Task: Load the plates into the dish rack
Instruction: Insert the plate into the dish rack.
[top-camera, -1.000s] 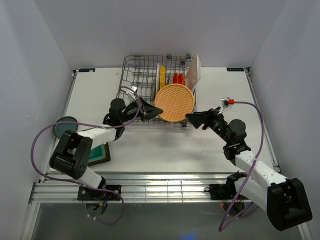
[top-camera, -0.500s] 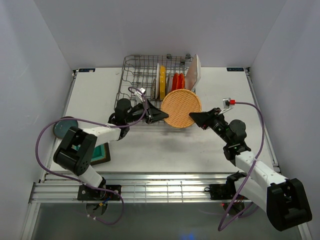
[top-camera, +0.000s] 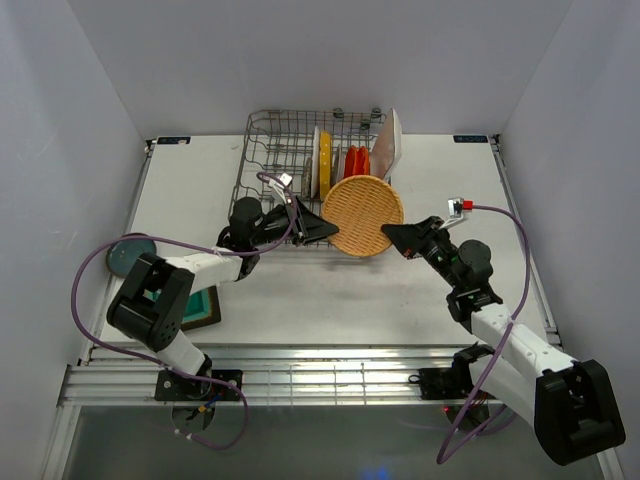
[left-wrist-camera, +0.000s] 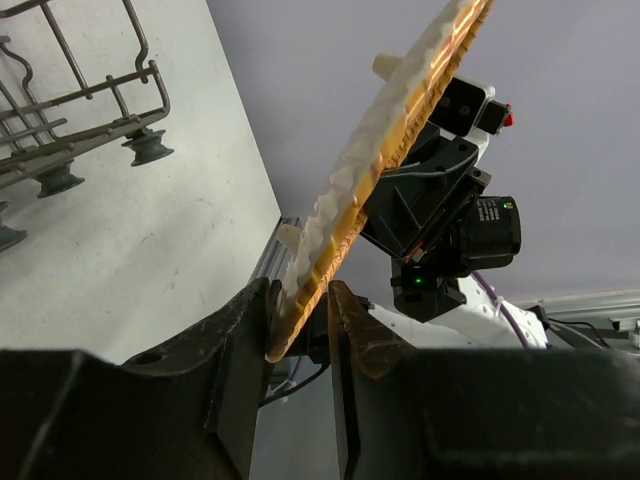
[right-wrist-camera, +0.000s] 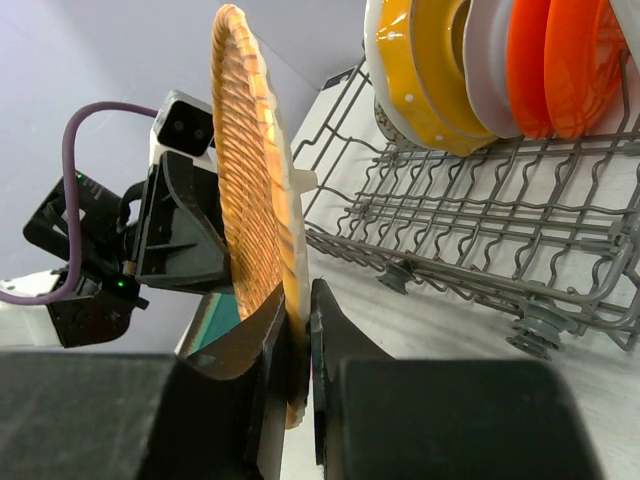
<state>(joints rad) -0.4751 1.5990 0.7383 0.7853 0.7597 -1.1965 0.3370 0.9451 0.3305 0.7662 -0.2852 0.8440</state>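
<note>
- Tabletop (top-camera: 190, 190) — white. The dish rack (top-camera: 275, 160) sits at its far middle, and the left-hand rows of tines look bare.
- In the right-hand part of the rack several plates stand on edge, among them a yellow scalloped plate (top-camera: 325, 160), an orange-red plate (top-camera: 356, 160) and a white rectangular plate (top-camera: 389, 143) leaning at the far right.
- The wooden plate (top-camera: 366, 213) is off the tabletop, roughly flat just in front of the rack's near right corner. It is held between the two arms and is not yet among the tines.
- Two plates wait on the left: a square teal plate (top-camera: 200, 305) beneath the left arm and a dark teal plate (top-camera: 125, 255) at the tabletop's left edge.
- The right gripper (top-camera: 386, 234) has its jaws pinched onto the wooden plate's right rim; the wrist view shows the rim squeezed between them.
- The left gripper (top-camera: 333, 231) has its jaws astride the opposite rim. The plate sits slanted across the gap, and I cannot tell whether they grip it or only cradle it.
- Step in hand, as I judge it: a hand-over of the wooden plate from left to right, partway through loading.
- Next move calls for the left jaws to be clear of the rim. The right arm then carries the plate over the rack wall, edge-down and lined up with a free slot — watch for the rim catching the wire.
</note>
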